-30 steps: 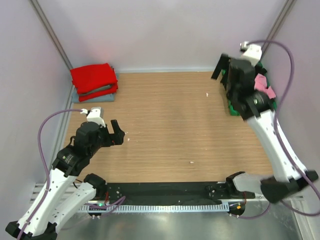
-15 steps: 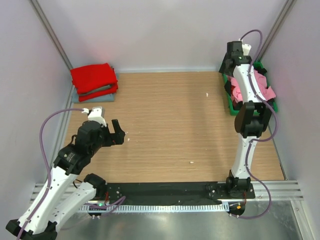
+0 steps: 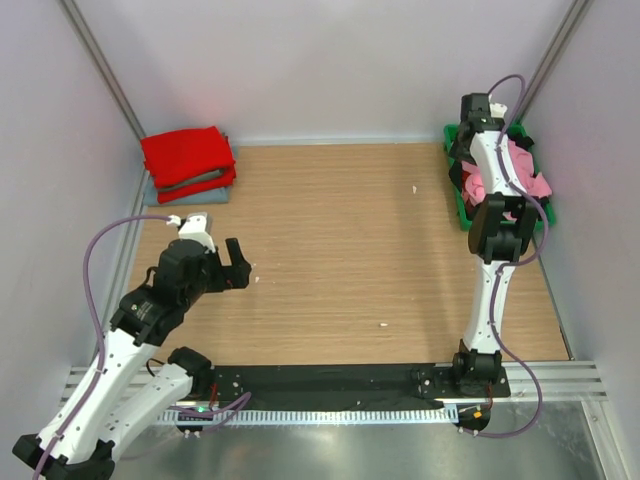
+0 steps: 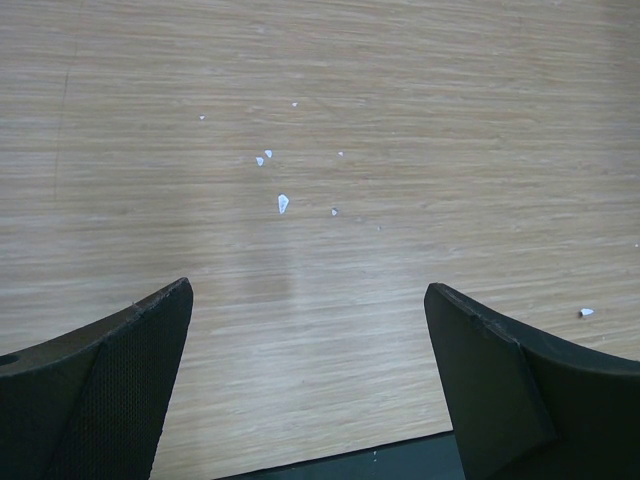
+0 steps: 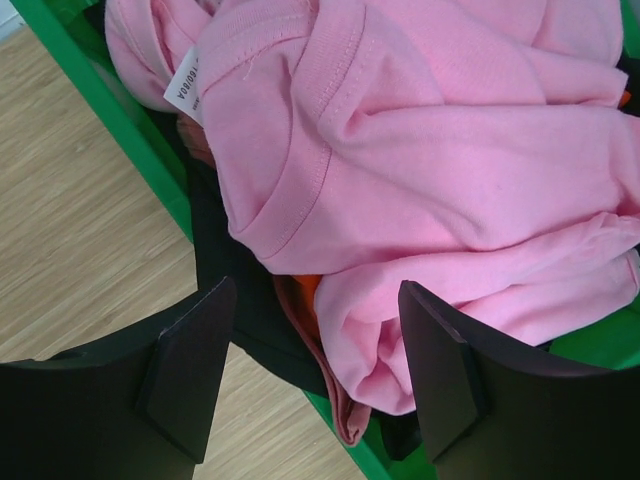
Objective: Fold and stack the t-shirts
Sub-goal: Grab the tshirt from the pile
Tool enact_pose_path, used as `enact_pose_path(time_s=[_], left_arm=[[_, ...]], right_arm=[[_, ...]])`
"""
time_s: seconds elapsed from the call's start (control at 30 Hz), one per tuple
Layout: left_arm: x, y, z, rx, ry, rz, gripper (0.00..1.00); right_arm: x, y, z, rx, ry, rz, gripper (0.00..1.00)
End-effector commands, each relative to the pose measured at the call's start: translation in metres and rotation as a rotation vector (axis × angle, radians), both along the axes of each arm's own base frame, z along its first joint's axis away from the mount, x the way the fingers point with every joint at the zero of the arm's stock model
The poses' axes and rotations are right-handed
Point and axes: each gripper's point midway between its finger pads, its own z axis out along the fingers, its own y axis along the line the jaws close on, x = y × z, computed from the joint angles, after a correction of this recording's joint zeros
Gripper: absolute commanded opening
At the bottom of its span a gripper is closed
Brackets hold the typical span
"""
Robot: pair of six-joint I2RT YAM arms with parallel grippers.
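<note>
A crumpled light pink t-shirt (image 3: 524, 176) lies in the green bin (image 3: 466, 216) at the far right. In the right wrist view the pink shirt (image 5: 420, 150) fills the bin (image 5: 110, 90), with a sliver of the orange shirt (image 5: 306, 290) under it. My right gripper (image 3: 463, 158) hangs open just above the pink shirt (image 5: 320, 370), holding nothing. A folded bright red t-shirt (image 3: 185, 155) rests on a folded grey-blue one (image 3: 196, 191) at the far left corner. My left gripper (image 3: 238, 265) is open and empty over bare table (image 4: 308, 290).
The wooden table (image 3: 340, 240) carries small white scraps (image 4: 283, 204). Dark fabric (image 5: 232, 290) lies inside the bin beside the pink shirt. Walls enclose the far, left and right sides. A black strip (image 3: 330, 380) runs along the near edge.
My right arm has straightened and reached its gripper out and down over the bin's far-left part. The left arm has barely moved.
</note>
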Motion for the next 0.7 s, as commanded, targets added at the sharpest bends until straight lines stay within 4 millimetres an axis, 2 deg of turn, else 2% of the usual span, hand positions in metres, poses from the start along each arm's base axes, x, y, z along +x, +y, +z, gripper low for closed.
enact_pose_path(time_s=[0.0, 0.17, 0.2, 0.3, 0.37, 0.4, 0.5, 0.57, 0.6, 0.63, 0.67], left_arm=[[0.003, 0.001, 0.006, 0.007, -0.020, 0.006, 0.99], [0.004, 0.001, 0.005, 0.009, -0.016, 0.008, 0.99], [0.004, 0.001, 0.004, 0.011, -0.013, 0.009, 0.99], [0.004, 0.001, 0.004, 0.011, -0.012, 0.008, 0.99], [0.005, 0.001, 0.004, 0.012, -0.012, 0.009, 0.99], [0.004, 0.001, 0.003, 0.012, -0.010, 0.008, 0.99], [0.004, 0.001, 0.003, 0.012, -0.009, 0.008, 0.99], [0.004, 0.001, 0.003, 0.012, -0.010, 0.008, 0.99], [0.004, 0.001, 0.003, 0.013, -0.009, 0.009, 0.99], [0.004, 0.001, 0.003, 0.013, -0.009, 0.008, 0.99], [0.004, 0.001, 0.003, 0.012, -0.009, 0.008, 0.99]], right_arm=[[0.011, -0.002, 0.005, -0.010, -0.038, 0.004, 0.72], [0.014, -0.006, -0.009, -0.008, -0.024, 0.000, 0.62], [0.014, -0.006, -0.011, -0.009, -0.022, 0.003, 0.53], [0.014, -0.008, -0.017, -0.004, -0.010, 0.005, 0.47], [0.015, -0.009, -0.020, -0.004, -0.007, 0.007, 0.42], [0.014, -0.011, -0.020, -0.002, -0.004, 0.004, 0.36], [0.015, -0.013, -0.022, -0.002, -0.005, 0.003, 0.29], [0.015, -0.015, -0.019, -0.001, -0.014, 0.001, 0.17], [0.016, -0.015, -0.019, 0.002, -0.015, 0.004, 0.07], [0.016, -0.016, -0.018, 0.004, -0.017, 0.004, 0.02], [0.015, -0.017, -0.017, 0.004, -0.019, 0.000, 0.01]])
